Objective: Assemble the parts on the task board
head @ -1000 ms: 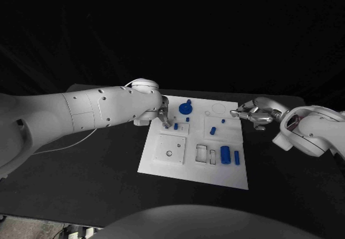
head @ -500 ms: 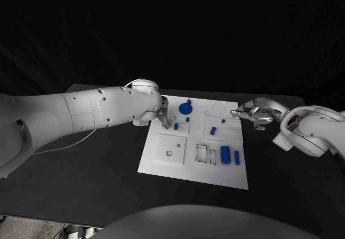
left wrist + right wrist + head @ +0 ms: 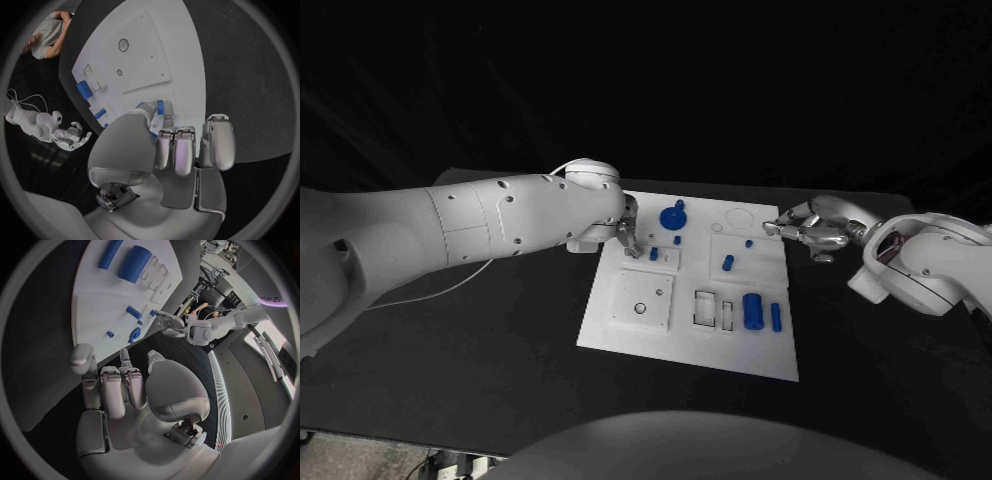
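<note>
We see both silver robot hands poised at the far end of the white rectangular task board (image 3: 689,290) on the black desk (image 3: 488,370).

Our left robot hand (image 3: 630,238) sits over the board's far left corner, its fingers (image 3: 176,150) curled together beside a small blue peg (image 3: 653,254); we cannot tell whether it actually grips that peg. Our right robot hand (image 3: 802,231) hovers at the board's far right edge with its fingers (image 3: 112,390) loosely bent and nothing in them. On the board, a round blue knob-shaped part (image 3: 674,215) stands near the far edge, a short blue pin (image 3: 727,262) lies around the middle, and a wide blue cylinder (image 3: 751,311) lies just beside a thin blue bar (image 3: 775,317) at the near right.
</note>
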Controlling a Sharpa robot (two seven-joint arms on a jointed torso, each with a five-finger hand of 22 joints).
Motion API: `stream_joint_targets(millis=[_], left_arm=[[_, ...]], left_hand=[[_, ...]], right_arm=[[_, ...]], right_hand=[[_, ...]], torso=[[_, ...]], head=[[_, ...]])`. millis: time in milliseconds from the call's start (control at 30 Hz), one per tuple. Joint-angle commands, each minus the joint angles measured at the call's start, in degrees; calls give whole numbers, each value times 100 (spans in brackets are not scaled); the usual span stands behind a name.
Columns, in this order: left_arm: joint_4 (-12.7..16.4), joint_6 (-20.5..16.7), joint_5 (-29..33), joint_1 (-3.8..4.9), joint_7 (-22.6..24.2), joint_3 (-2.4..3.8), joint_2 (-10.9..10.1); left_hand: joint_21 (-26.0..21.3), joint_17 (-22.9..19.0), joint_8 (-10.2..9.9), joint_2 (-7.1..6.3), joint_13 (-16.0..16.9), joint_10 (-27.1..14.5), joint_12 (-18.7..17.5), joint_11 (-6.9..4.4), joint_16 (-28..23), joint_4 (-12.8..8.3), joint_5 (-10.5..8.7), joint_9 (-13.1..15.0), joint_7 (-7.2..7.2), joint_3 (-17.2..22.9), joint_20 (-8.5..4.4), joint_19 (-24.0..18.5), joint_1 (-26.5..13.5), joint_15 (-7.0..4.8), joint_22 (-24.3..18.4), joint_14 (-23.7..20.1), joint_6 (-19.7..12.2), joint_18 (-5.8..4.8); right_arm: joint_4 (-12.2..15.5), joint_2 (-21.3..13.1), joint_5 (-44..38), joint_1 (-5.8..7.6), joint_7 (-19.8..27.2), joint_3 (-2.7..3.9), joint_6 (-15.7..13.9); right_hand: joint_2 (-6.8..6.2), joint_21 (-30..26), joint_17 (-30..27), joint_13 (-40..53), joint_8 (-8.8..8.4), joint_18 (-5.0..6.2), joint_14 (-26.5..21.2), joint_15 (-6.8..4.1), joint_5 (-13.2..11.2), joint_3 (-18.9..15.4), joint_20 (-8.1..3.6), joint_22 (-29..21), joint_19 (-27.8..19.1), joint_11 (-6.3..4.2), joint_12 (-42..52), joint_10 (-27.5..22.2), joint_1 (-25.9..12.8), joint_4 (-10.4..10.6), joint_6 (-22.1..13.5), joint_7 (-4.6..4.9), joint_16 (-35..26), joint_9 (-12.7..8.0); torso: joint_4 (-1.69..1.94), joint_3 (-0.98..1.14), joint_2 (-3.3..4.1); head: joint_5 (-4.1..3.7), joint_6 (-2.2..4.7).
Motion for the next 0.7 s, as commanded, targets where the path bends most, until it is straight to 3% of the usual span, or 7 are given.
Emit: stream_joint_targets(millis=[33,167,300,700], left_arm=[[-11,118,-19,-12,-24,-6,23],[-34,114,-1,-21,-11,-6,47],[-81,126,26,-30,-21,-7,71],[-211,274,95,-49,-67,-9,129]], left_hand=[[-38,1510,19,6,1508,586,-33,-12,14,6,-24,3,-16,46,0,-35,13,-6,925,593,-2,54],[-48,1510,2,8,1508,586,-33,-1,14,56,-170,-2,-2,48,6,-36,-84,2,927,593,-23,54],[-63,1510,-51,31,1508,586,-33,34,14,264,-663,-39,36,-61,26,-36,-389,30,931,593,-32,54],[-149,1510,-199,42,1508,586,-33,90,14,435,-917,-136,100,-256,69,-84,-688,77,909,593,-80,71]], right_arm=[[1,6,-15,-5,25,0,86],[2,4,-15,-5,24,0,88],[5,-2,-15,-5,21,0,91],[-5,-3,-15,-11,19,0,105]], right_hand=[[48,-32,1507,1509,-35,89,608,26,20,-28,7,626,-42,24,22,616,12,-17,17,-5,20,-6],[48,-32,1507,1509,-35,89,608,26,20,-28,7,626,-42,24,22,616,12,-17,17,-5,20,-6],[48,-32,1507,1509,-35,89,608,26,20,-28,7,626,-42,24,22,616,12,-17,17,-5,20,-6],[50,-52,1507,1509,-39,93,608,27,27,-24,7,621,-55,25,22,616,25,-22,18,-4,20,-7]], torso=[[-2,2,2],[-5,1,2],[-8,0,3],[0,2,-1]], head=[[8,0],[3,0],[0,0],[-8,0]])
